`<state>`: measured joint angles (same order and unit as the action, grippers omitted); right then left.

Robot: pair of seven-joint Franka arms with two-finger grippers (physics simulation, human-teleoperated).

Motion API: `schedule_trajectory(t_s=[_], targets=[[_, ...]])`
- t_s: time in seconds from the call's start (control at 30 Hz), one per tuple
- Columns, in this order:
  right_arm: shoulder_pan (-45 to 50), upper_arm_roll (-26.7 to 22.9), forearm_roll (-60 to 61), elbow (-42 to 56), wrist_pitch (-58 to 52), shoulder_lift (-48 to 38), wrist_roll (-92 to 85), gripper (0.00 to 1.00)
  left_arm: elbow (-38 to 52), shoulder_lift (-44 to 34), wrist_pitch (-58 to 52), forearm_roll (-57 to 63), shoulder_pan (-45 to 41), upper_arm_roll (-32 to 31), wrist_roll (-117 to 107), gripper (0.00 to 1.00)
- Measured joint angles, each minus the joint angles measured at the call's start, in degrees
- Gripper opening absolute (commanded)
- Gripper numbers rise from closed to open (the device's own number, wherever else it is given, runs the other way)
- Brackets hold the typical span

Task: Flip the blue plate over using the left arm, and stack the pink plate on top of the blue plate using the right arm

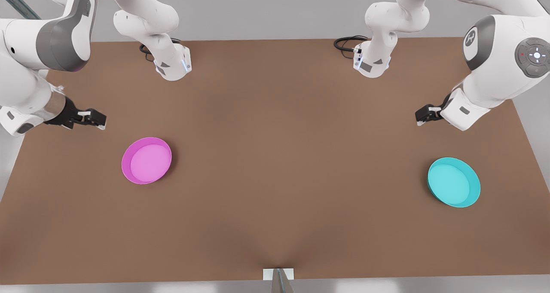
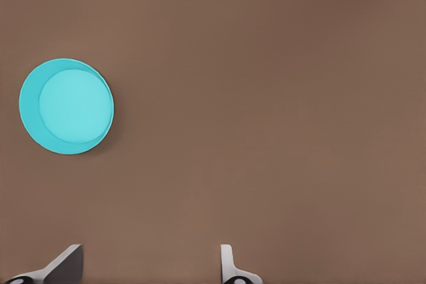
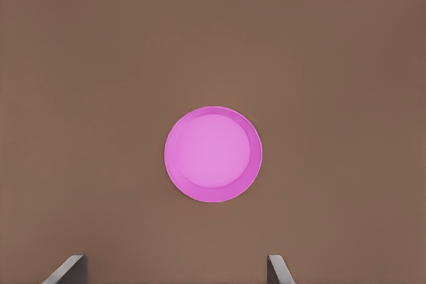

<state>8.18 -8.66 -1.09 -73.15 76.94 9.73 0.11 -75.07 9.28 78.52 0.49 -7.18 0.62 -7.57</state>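
Nothing is done yet — your blue plate (image 1: pixel 453 182) sits rim-up at the counter's (image 1: pixel 283 164) right, pink plate (image 1: pixel 146 160) at left, well apart, left tool (image 1: pixel 423 116) and right tool (image 1: pixel 96 120) spread wide, empty.

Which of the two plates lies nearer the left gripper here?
The blue plate, at the front view's right, below the left gripper. The pink plate lies across the table, near the right gripper. Both grippers are open, holding nothing.
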Motion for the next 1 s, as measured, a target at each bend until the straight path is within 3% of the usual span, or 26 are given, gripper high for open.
schedule_trajectory(t_s=[0.07, 0.13, 0.3, 0.5, 0.7, 1.0], targets=[[0.0, 0.0, 0.0, 0.0, 0.5, 0.0, 0.0, 1.00, -0.1, 1.0, 0.1, -0.1, 0.1, 0.1, -0.5, 1.00], [0.0, 0.0, 0.1, 0.0, 0.8, 0.0, 0.0, 1.00, 0.9, 6.8, 0.5, -0.5, 1.9, 1.0, -1.0, 1.00], [0.0, 0.0, 0.1, -0.1, 1.3, 0.0, 0.0, 1.00, 1.6, 23.4, 9.8, -10.4, 24.7, 1.8, 3.5, 1.00], [-0.1, -0.2, 0.3, -0.1, 1.5, 0.0, 0.0, 1.00, -5.0, 34.7, 29.0, -17.4, 34.1, 2.8, 16.7, 1.00], [-0.1, -0.2, 0.4, -0.1, 1.5, 0.0, 0.0, 1.00, -4.1, 36.3, 38.8, -18.6, 37.1, 3.1, 26.9, 1.00], [-0.5, -0.2, 0.7, -0.1, 1.6, 0.1, -0.1, 1.00, -4.0, 39.4, 43.0, -15.2, 39.6, 3.2, 37.2, 1.00]])
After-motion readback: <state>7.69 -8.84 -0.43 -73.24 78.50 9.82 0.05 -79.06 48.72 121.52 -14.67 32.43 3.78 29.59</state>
